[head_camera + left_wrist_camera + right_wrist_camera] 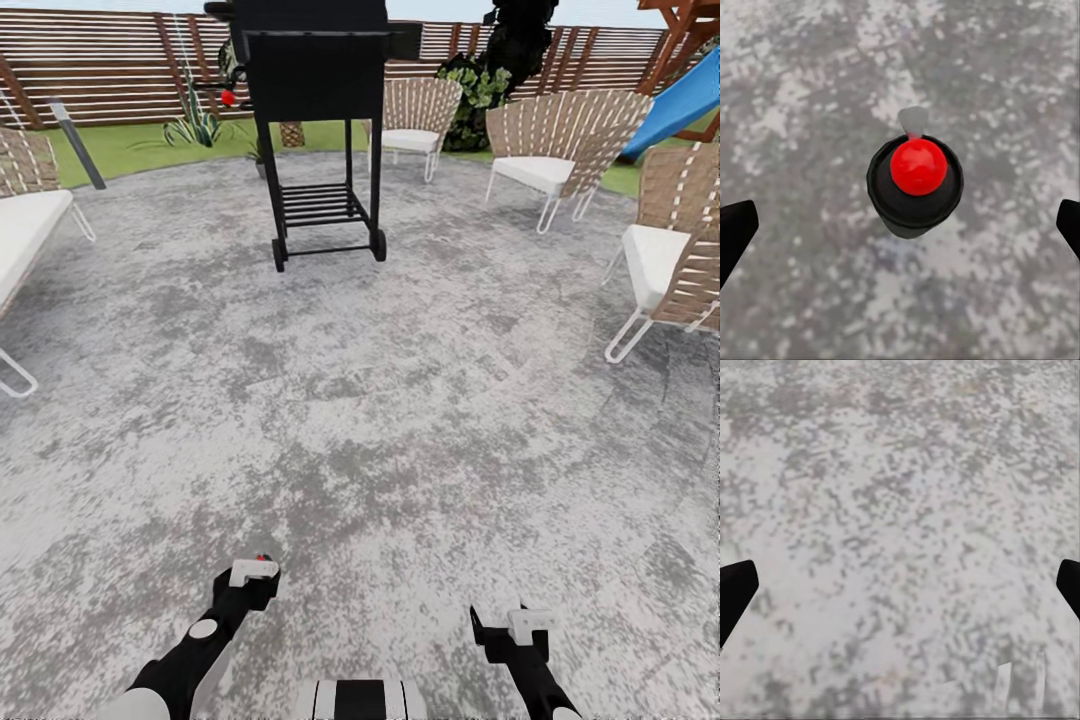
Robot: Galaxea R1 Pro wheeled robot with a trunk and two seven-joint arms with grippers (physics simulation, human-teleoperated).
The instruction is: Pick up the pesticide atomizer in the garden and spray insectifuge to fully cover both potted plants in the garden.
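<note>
Red-topped, the atomizer [916, 186] sits upright between the left gripper's [250, 580] wide-apart fingers, whether gripped I cannot tell, the right gripper [497, 628] open and empty over grey paving [400, 420], a black grill cart [318, 120] and white chairs [545, 160] ahead.

We see a black grill cart [318, 120] on wheels standing on the mottled grey paving [380, 400], its slatted lower shelf bare. Behind it to the right, two woven chairs [420, 118] [560, 150] with white cushions face inward, and a third chair [672, 250] sits at the right edge. At the left edge we make out part of a white-cushioned seat [25, 235] on a white frame. A grey post [78, 145] leans near it. A spiky striped plant [195, 125] grows on the grass just left of the grill. A dark-leaved shrub [500, 70] stands between the two far chairs, and a blue slanted surface [680, 105], perhaps a slide, shows at the upper right.
</note>
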